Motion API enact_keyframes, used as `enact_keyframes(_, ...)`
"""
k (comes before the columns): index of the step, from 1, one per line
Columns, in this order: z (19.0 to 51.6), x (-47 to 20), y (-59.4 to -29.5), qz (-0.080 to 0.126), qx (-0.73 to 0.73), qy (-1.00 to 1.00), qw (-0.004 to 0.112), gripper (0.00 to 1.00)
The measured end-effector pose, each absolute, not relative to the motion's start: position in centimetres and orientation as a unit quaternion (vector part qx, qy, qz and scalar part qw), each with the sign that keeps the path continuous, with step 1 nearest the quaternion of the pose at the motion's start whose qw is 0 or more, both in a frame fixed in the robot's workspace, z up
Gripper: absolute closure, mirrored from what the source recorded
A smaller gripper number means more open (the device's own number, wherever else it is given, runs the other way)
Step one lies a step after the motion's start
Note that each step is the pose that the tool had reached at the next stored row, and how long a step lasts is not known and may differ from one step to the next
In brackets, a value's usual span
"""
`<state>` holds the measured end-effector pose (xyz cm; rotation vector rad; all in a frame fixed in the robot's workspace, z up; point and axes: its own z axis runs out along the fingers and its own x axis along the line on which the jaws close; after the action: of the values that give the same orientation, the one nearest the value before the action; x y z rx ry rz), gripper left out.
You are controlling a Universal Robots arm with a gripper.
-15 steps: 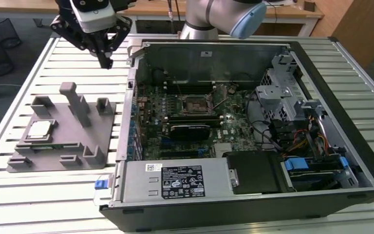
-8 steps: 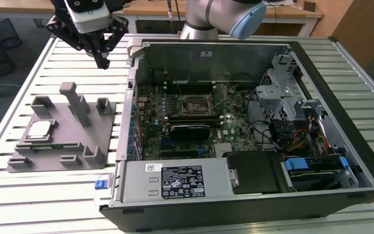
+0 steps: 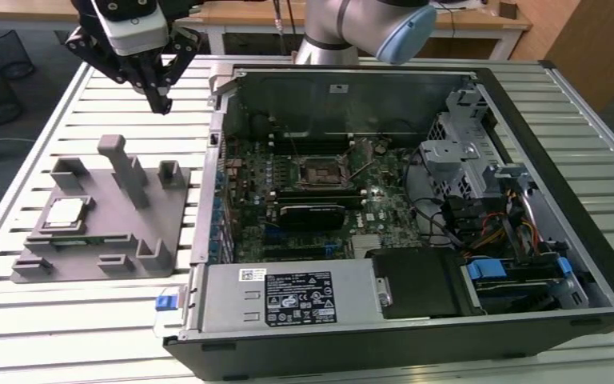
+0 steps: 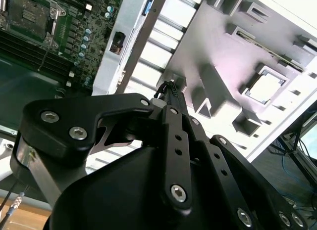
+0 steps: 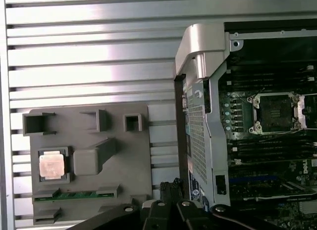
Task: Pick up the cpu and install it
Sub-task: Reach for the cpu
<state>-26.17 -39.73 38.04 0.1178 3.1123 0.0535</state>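
Cpu (image 3: 65, 214): lies flat in a square recess of the grey fixture (image 3: 109, 232) on the desk (image 3: 83, 320); not yet lifted
Fingers (image 4: 174, 116): pressed together, holding nothing; they hang over the desk beyond the fixture, well apart from the cpu
Socket (image 3: 320, 170): inside the open case (image 3: 339, 100); looks empty
Handling: probably light, thin and stiff; smooth metal top likely slippery; underside likely fragile (a judgement); best pinched by two opposite edges, kept level
Writing: printed white label (image 3: 298, 298) on the case's metal cover; no print that I can tell on the cpu's top
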Motion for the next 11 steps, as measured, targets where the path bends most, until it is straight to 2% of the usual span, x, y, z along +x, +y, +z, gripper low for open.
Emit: enact_keyframes(11,37.9,-27.4,-39.7,0.017,0.038,0.999,0.013,0.89)
